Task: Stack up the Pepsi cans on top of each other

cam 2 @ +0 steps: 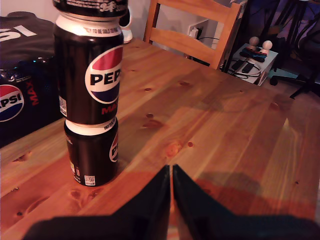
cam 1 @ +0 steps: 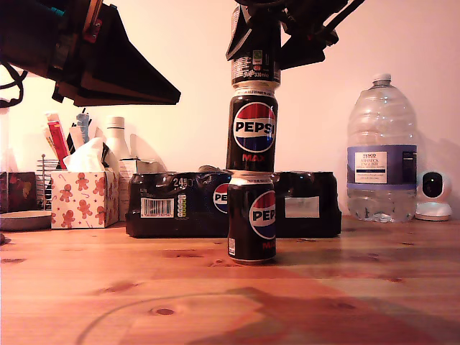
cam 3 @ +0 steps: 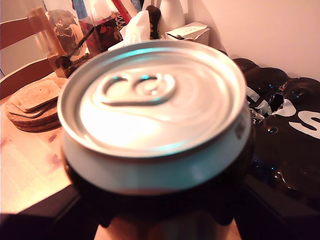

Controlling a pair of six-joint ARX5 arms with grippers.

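Exterior view: three Pepsi cans in one column at frame centre on the worktop [cam 1: 86, 302]; bottom can [cam 1: 251, 219] stands in front of the shrink-wrapped 24-pack [cam 1: 172, 205], middle can [cam 1: 252, 129] sits upright on its rim, top can [cam 1: 256, 66] rests on the middle one at roughly 12 o'clock. My second gripper [cam 1: 256, 39] comes down from above with its fingers clamped on the top can's upper part. My first gripper [cam 1: 169, 93] hangs high at about 10 o'clock from the stack, well apart from it, pointing toward the exterior view's right. Water bottle [cam 1: 382, 151] at 3 o'clock of the stack. First wrist view: my first gripper [cam 2: 171, 172] has fingers together, tips touching, empty, above bare worktop [cam 2: 225, 135]; bottom can [cam 2: 92, 152] and middle can [cam 2: 89, 70] stacked, top can's base [cam 2: 90, 6] just visible. Second wrist view: top can's lid [cam 3: 152, 97] fills the frame, dark fingers [cam 3: 50, 215] on either side of its body.
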